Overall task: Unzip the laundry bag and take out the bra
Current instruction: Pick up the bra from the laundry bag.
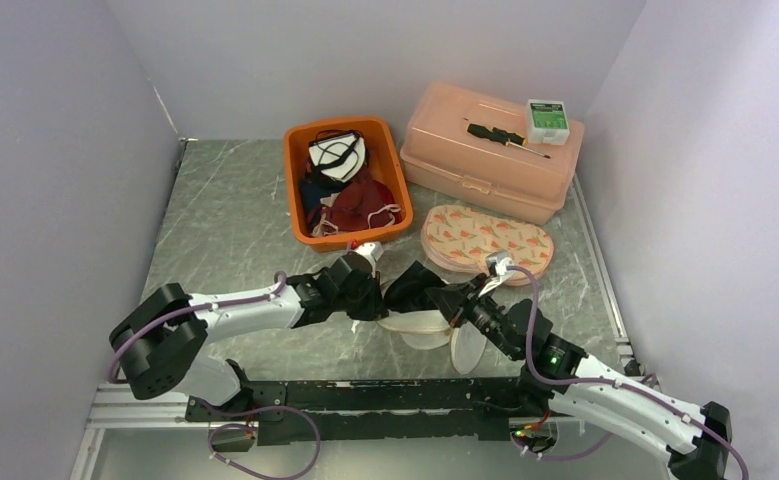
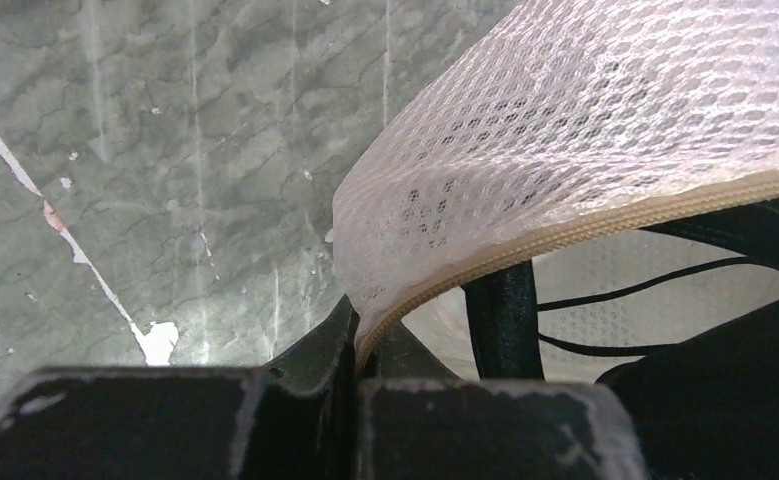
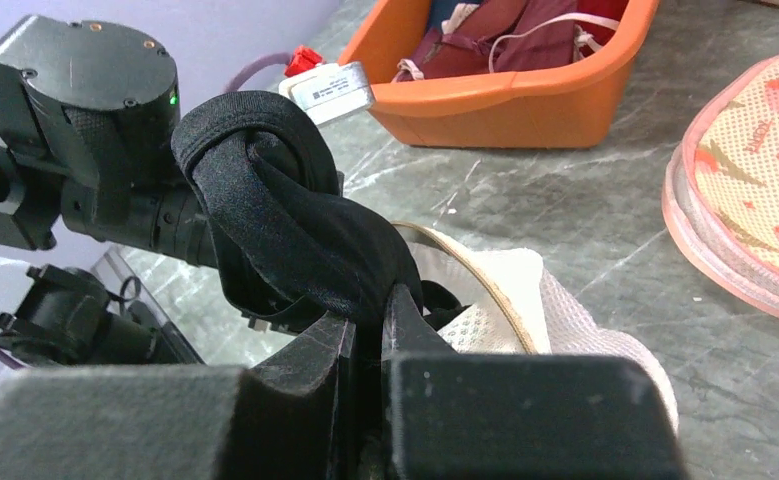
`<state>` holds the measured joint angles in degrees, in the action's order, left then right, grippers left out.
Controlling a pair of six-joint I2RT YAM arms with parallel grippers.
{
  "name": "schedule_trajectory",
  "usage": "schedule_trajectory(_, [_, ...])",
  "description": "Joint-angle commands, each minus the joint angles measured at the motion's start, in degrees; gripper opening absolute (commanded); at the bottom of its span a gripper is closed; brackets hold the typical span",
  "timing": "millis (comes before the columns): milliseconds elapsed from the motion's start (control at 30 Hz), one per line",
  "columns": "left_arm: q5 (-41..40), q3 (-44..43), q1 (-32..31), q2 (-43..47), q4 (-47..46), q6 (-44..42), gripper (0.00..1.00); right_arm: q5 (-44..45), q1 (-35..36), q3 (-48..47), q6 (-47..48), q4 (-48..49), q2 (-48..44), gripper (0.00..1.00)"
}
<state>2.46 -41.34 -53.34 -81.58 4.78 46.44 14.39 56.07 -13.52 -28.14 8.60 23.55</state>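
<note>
Bra (image 3: 285, 210), black and bunched up, clamped tight in the right fingers (image 3: 310, 355), sticking up just above them with its straps trailing down into the mesh bag (image 2: 565, 130). Zip edge (image 2: 585, 225) of that bag pinched hard in the left fingers (image 2: 320, 345), mesh arching up and off to their right. Bag lying open-mouthed on the worktop (image 1: 235, 220), right between both sets of fingers.

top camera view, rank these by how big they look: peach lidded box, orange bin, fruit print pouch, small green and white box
1. peach plastic lidded box
2. orange plastic bin
3. oval fruit-print fabric pouch
4. small green and white box
All lie at a similar distance, so the order holds.
</note>
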Motion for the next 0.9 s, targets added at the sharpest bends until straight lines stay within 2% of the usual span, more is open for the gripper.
schedule_trajectory(0, [-0.9,1.5,-0.1,3.2,-2.8,0.0,0.04,1.7,0.3,-2.1,-3.2,4.0,-0.8,0.00])
schedule_trajectory(100, [-2.0,2.0,-0.1,5.4,-2.1,0.2,0.12,1.4,0.3,-1.5,-3.1,3.7,-2.1,0.00])
schedule_trajectory(300, [-2.4,3.4,-0.1,12.6,1.6,0.7,0.64,1.0,0.3,-1.5,-2.3,-0.6,-4.4,0.00])
schedule_trajectory(433, [-5.8,4.2,0.0,19.7,5.7,0.8,0.82,2.0,0.3,-1.2,-2.0,-2.8,-6.0,0.00])
schedule_trajectory(533, [-9.5,4.2,0.0,25.5,10.3,1.0,0.90,2.7,0.3,-1.0,-2.1,-3.7,-6.6,0.00])
schedule_trajectory(633, [-14.9,4.4,0.0,31.8,14.4,1.7,0.92,3.0,0.2,-0.5,-2.3,-3.7,-6.9,0.00])
schedule_trajectory(700, [-17.0,5.8,0.0,36.5,13.7,1.1,0.93,2.9,0.2,0.1,-2.3,-3.4,-6.9,0.00])
schedule_trajectory(767, [-15.2,7.9,0.0,40.3,9.0,-1.2,0.94,2.6,0.2,0.5,-2.6,-2.9,-6.7,0.00])
schedule_trajectory(867, [-5.5,10.9,0.1,41.2,-6.5,-7.2,0.94,2.3,0.2,0.9,-2.9,-2.5,-6.6,0.00])
